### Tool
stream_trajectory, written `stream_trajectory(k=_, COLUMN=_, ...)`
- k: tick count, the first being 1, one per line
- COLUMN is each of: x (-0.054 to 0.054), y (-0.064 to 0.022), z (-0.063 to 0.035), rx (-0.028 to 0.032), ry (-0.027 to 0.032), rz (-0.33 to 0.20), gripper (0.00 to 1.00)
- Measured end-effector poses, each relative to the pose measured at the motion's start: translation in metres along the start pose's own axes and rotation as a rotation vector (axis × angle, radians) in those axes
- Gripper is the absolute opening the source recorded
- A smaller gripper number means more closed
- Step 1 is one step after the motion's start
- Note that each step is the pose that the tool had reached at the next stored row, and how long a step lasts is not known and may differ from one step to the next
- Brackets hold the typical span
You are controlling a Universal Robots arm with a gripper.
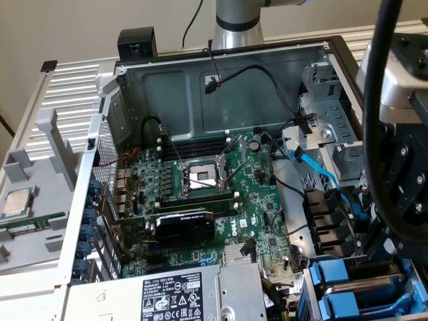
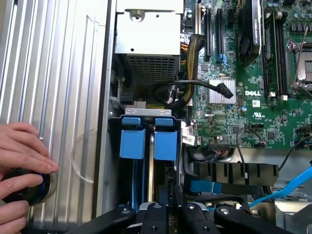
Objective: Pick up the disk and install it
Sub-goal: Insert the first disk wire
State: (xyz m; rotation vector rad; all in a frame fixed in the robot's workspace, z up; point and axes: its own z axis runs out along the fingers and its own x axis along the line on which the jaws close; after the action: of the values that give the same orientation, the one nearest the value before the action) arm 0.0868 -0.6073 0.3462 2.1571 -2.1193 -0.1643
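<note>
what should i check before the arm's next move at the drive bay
1. Gripper lined up with the drive bay: ok, it sits right at the bay.
2. Blue drive carriers in the bay: ok, two stand side by side.
3. Carriers fully seated: cannot tell.
4. Person's hand apart from the gripper: ok, it rests on a black knob outside the case.
5. Black cable loop out of the bay: ok, it lies past the bay's end.
</note>
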Motion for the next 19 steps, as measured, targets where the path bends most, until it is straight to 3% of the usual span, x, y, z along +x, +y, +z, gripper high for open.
stream_trajectory(k=2, x=-0.001, y=-0.0001, z=0.0005, rx=0.0000, ry=0.0008, rz=0.000, gripper=0.17)
stream_trajectory(k=6, x=-0.006, y=-0.0003, z=0.0009, rx=-0.0003, ry=0.0157, rz=0.002, gripper=0.17)
stream_trajectory(k=9, x=-0.008, y=-0.0004, z=0.0009, rx=-0.0006, ry=0.0315, rz=0.005, gripper=0.17)
stream_trajectory(k=12, x=-0.010, y=-0.0005, z=0.0015, rx=-0.0010, ry=0.0519, rz=0.008, gripper=0.17)
stream_trajectory(k=19, x=-0.011, y=-0.0007, z=0.0029, rx=0.0022, ry=0.0530, rz=0.009, gripper=0.17)
